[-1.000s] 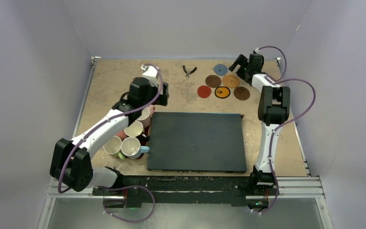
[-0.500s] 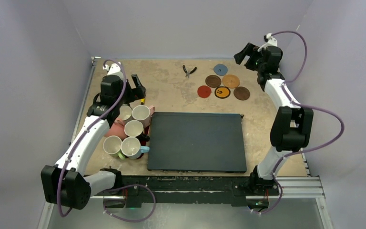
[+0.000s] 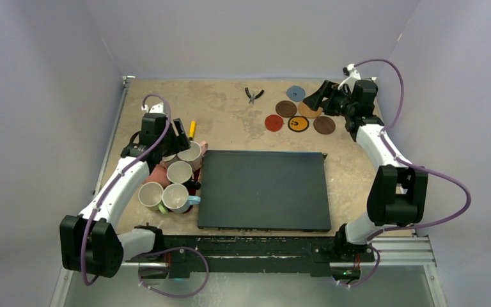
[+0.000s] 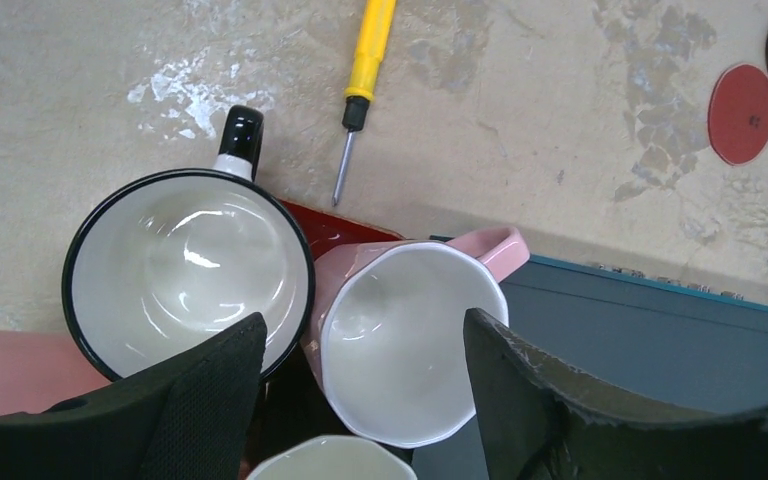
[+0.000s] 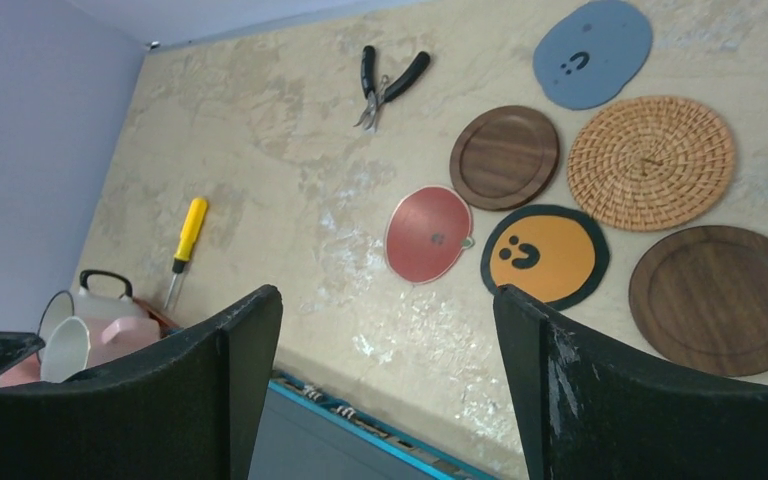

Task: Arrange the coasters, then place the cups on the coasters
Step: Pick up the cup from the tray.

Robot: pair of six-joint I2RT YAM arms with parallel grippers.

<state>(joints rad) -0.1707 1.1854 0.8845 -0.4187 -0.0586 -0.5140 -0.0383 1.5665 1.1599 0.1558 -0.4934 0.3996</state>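
Six coasters lie at the back right: grey-blue (image 3: pixel 296 93), dark brown (image 3: pixel 286 109), cork (image 3: pixel 307 111), red (image 3: pixel 274 122), yellow with black marks (image 3: pixel 298 123) and brown wood (image 3: pixel 324 125). My right gripper (image 3: pixel 318 97) hovers open over them, holding nothing (image 5: pixel 388 305). The cups stand clustered at the left. In the left wrist view I see the white cup with black handle (image 4: pixel 188 270), the pale pink cup (image 4: pixel 410 340), a salmon pink one (image 4: pixel 30 370) and a pale green rim (image 4: pixel 330 460). My left gripper (image 4: pixel 360 340) hangs open above the pale pink cup (image 3: pixel 190 152), its fingers apart from the rim.
A large black mat (image 3: pixel 265 190) fills the table's middle. Pliers (image 3: pixel 253 94) lie at the back, left of the coasters. A yellow screwdriver (image 3: pixel 192 129) lies just behind the cups. A red tray (image 4: pixel 325 225) shows under the cups.
The left gripper has come forward and down over the cups, its jaws narrowing a little. The right gripper has risen from the back right corner to over the coasters.
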